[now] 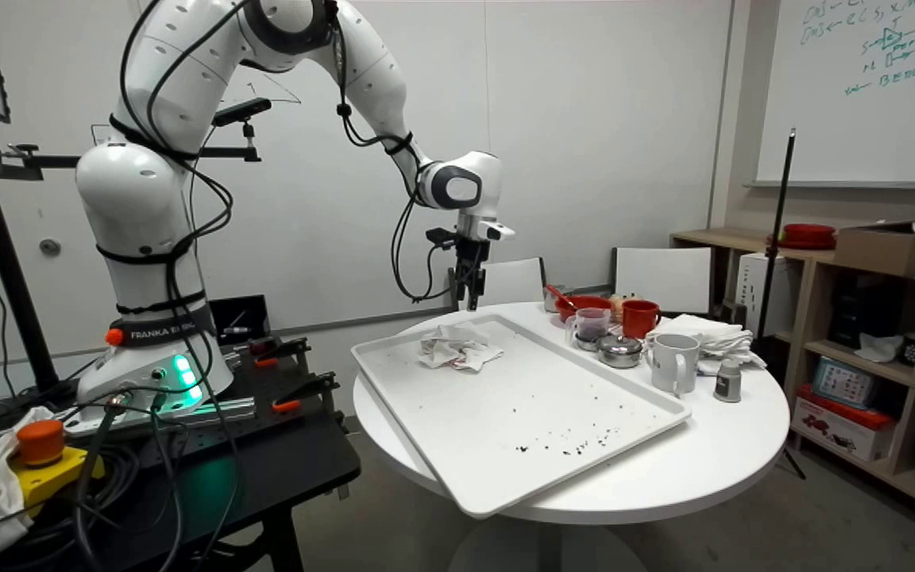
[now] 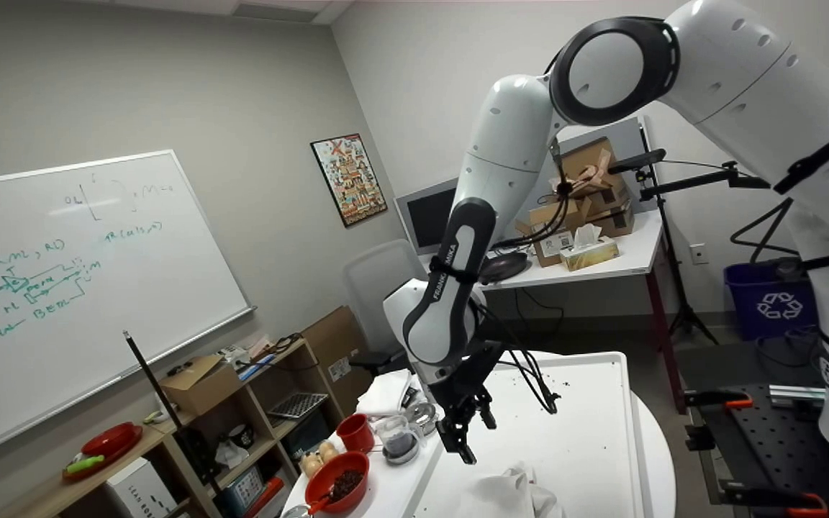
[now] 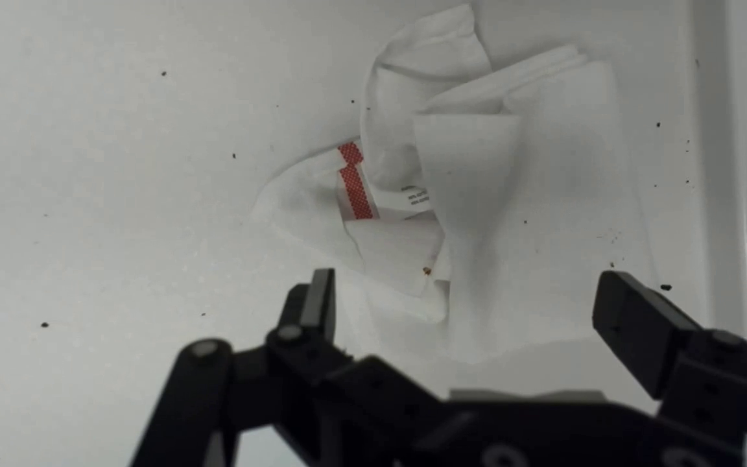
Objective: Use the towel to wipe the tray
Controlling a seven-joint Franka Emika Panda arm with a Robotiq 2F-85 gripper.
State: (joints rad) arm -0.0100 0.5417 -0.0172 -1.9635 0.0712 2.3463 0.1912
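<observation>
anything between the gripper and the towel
Only open air: the wrist view shows no object between the open gripper and the towel lying on the tray, and the gap shows in both exterior views.

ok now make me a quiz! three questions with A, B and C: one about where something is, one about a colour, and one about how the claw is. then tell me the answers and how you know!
1. Where is the towel?
A) In the red bowl
B) On the tray
C) In the red mug

2. What colour is the patterned strip on the towel?
A) Green
B) Blue
C) Red

3. How is the claw?
A) Open, holding nothing
B) Shut on the towel
C) Shut, holding nothing

Answers:
1: B, because both exterior views show the towel lying there in a crumpled heap.
2: C, because the wrist view shows that colour clearly against the white cloth.
3: A, because in the wrist view the fingers stand wide apart with nothing gripped.
</observation>
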